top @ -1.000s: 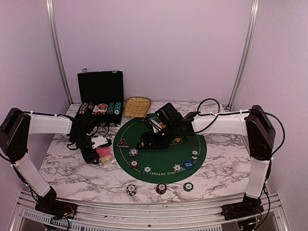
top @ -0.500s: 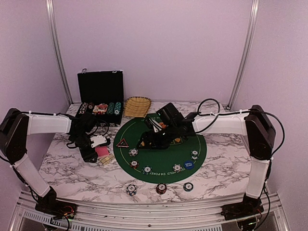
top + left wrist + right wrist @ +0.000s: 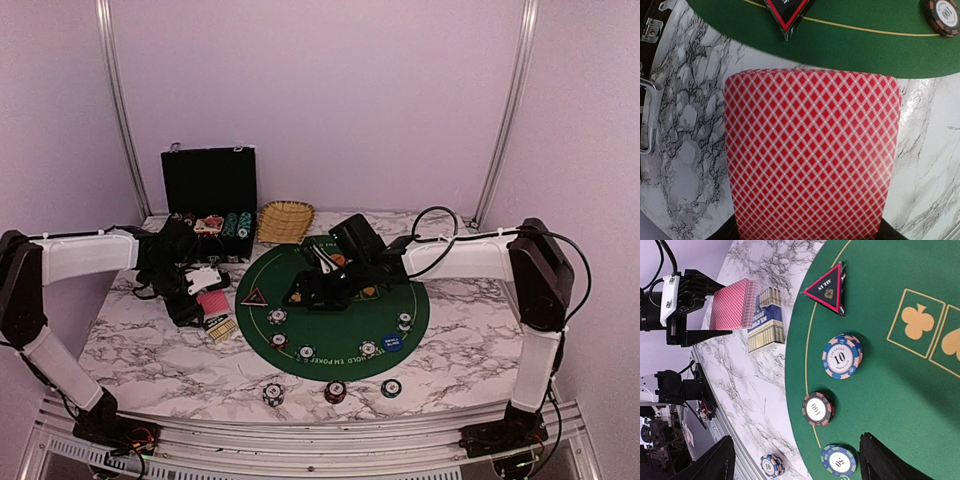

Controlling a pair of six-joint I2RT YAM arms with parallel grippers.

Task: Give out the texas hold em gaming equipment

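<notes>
The left gripper, pinching the playing cards, has drawn them back from the card box; they hang just left of the green mat. The right gripper stays spread above the chips. Passing the cards to the right gripper is judged the next step.

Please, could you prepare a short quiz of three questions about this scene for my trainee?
1. True or false: the left jaws are shut on red-backed cards.
2. The triangle marker lies on: A) the green mat; B) the marble; C) the basket.
3. Fill in: the chip nearest the triangle shows the number ___.
Key: 1 true; 2 A; 3 10.
</notes>
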